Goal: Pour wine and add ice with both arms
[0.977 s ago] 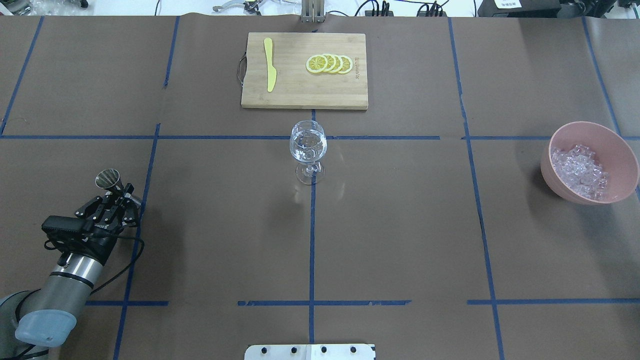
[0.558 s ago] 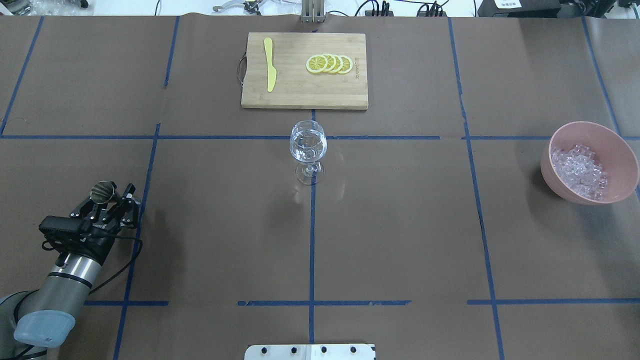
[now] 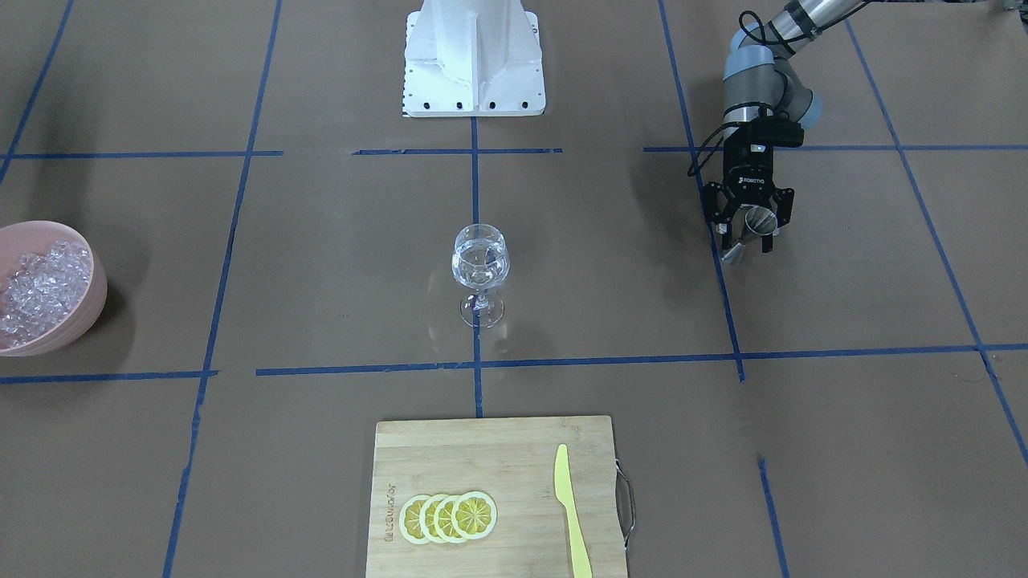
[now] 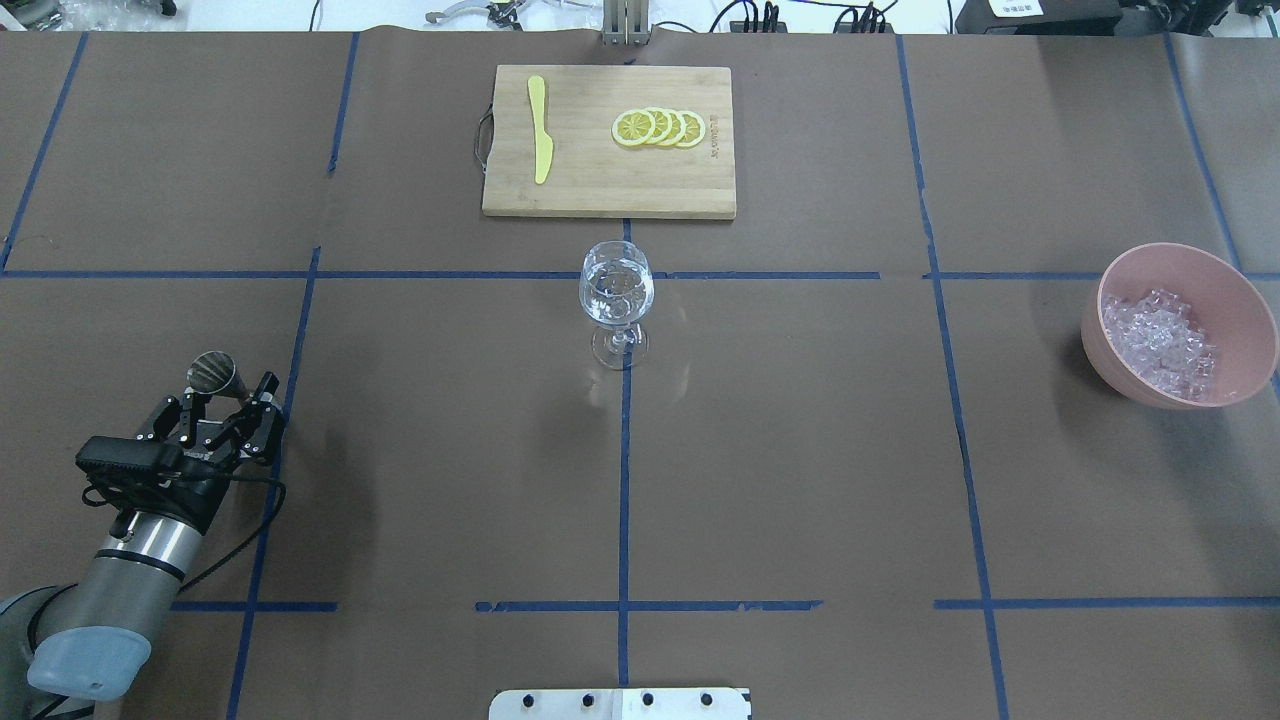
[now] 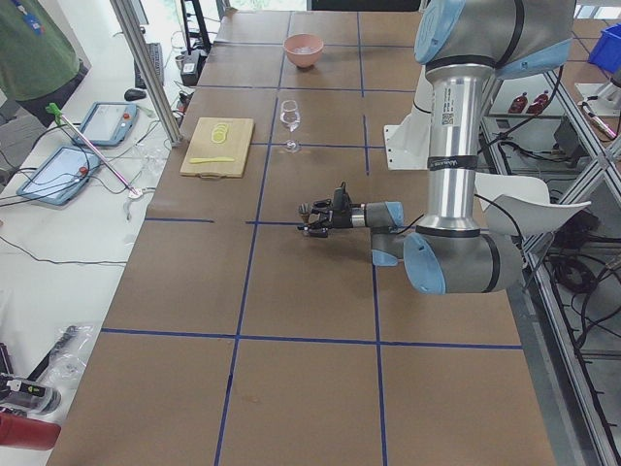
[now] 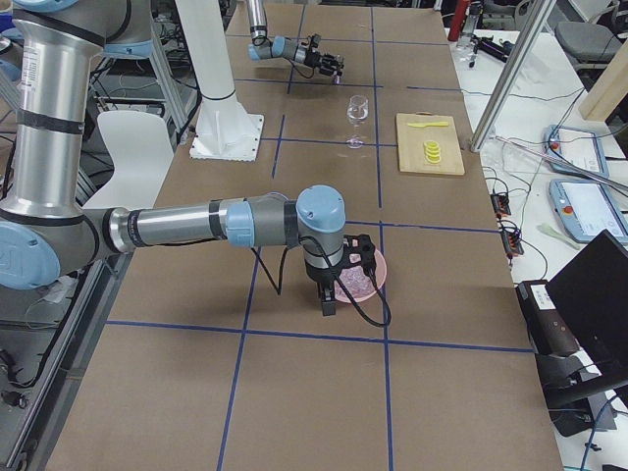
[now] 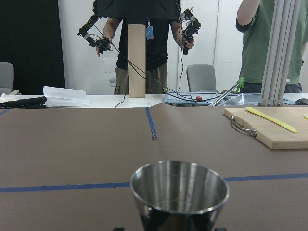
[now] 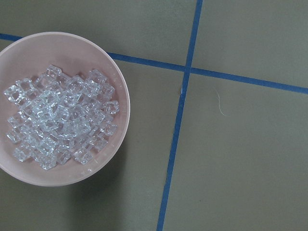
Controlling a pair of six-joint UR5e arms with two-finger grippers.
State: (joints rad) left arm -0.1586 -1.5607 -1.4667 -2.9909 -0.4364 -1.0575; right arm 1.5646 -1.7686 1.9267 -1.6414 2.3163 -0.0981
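Brown paper covers the table, ruled into a grid by blue tape lines. In the overhead view, at 12 o'clock, a pale honey-wood board carries bright yellow lemon slices with paler rims and a lemon-yellow knife. The central wine glass is colourless. At 3 o'clock a dusty-pink bowl holds clear, glassy ice. At 8 o'clock: a mirror-silver steel cup, the black left gripper, its grey arm with a light-blue cap.

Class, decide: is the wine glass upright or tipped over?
Upright: the wine glass stands on its foot, with the bowl above the stem.
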